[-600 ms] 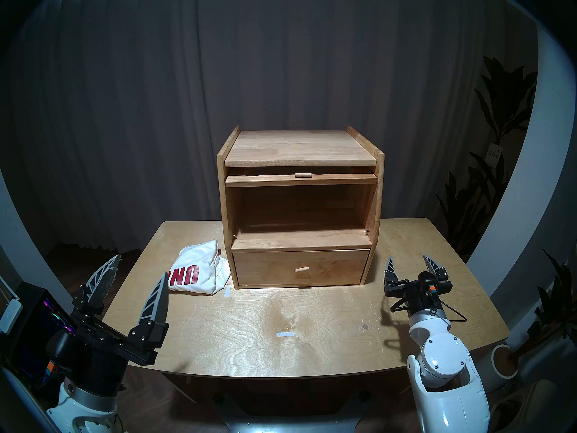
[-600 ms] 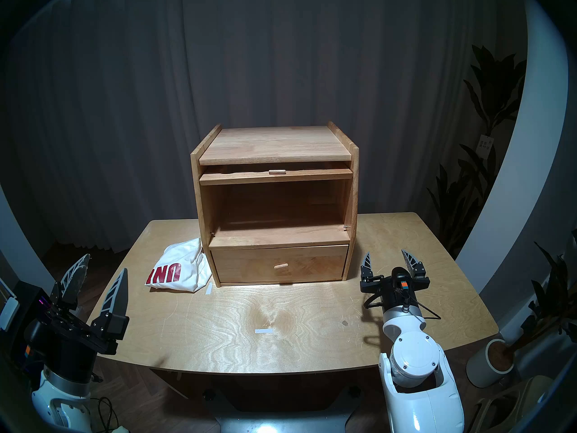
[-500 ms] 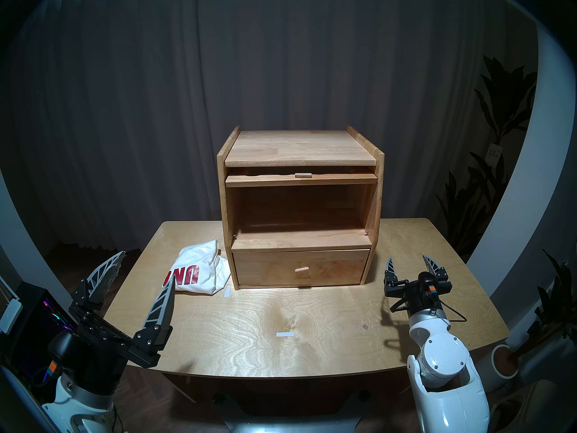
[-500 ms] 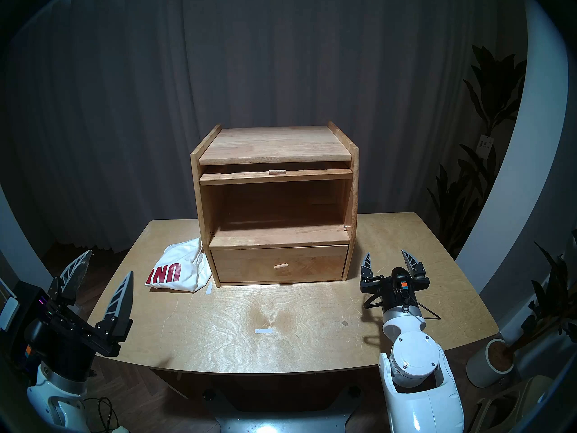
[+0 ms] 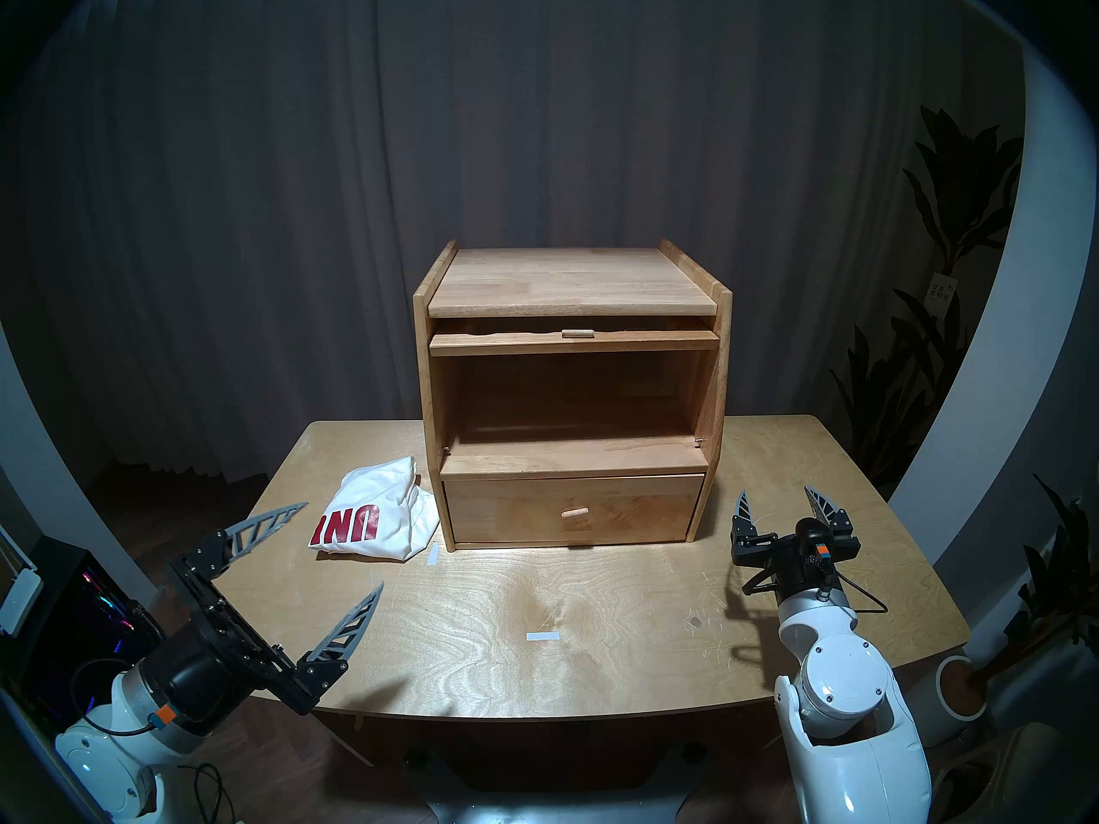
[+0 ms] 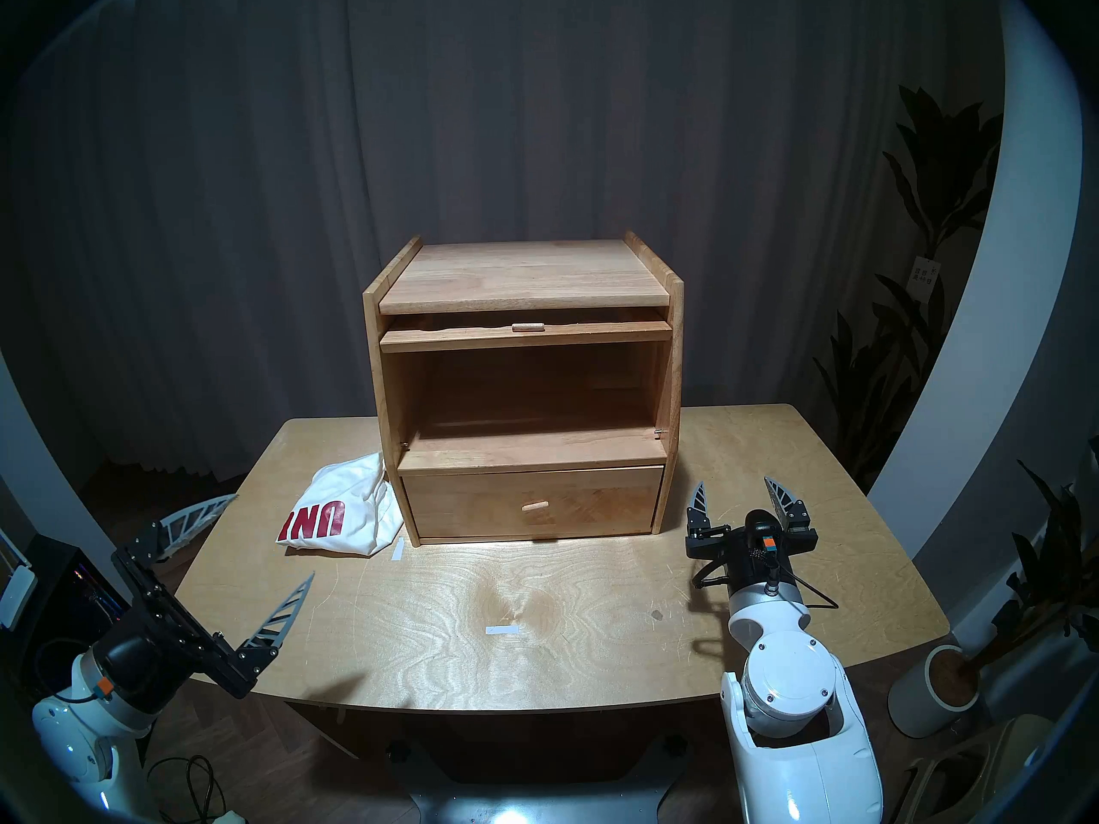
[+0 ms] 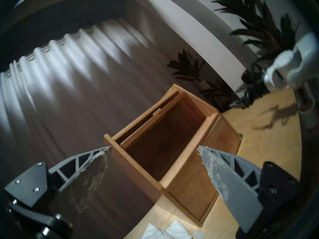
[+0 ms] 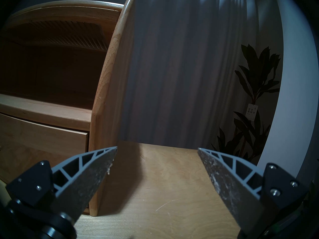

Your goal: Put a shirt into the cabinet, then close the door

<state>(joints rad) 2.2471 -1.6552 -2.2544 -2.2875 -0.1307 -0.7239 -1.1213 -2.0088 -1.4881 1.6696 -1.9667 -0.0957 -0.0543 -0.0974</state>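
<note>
The shirt (image 5: 371,522), left of frame centre, is approached by the left gripper (image 5: 342,546), spread wide and empty; the door (image 5: 574,342) appears retracted for loading.

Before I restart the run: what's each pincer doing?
Left pincer: open, empty.
Right pincer: open, empty.

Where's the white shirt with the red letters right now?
In the head view the shirt lies crumpled on the table, on the robot's left, against the left front corner of the cabinet beside its drawer, ahead of the open left pincer.
</note>
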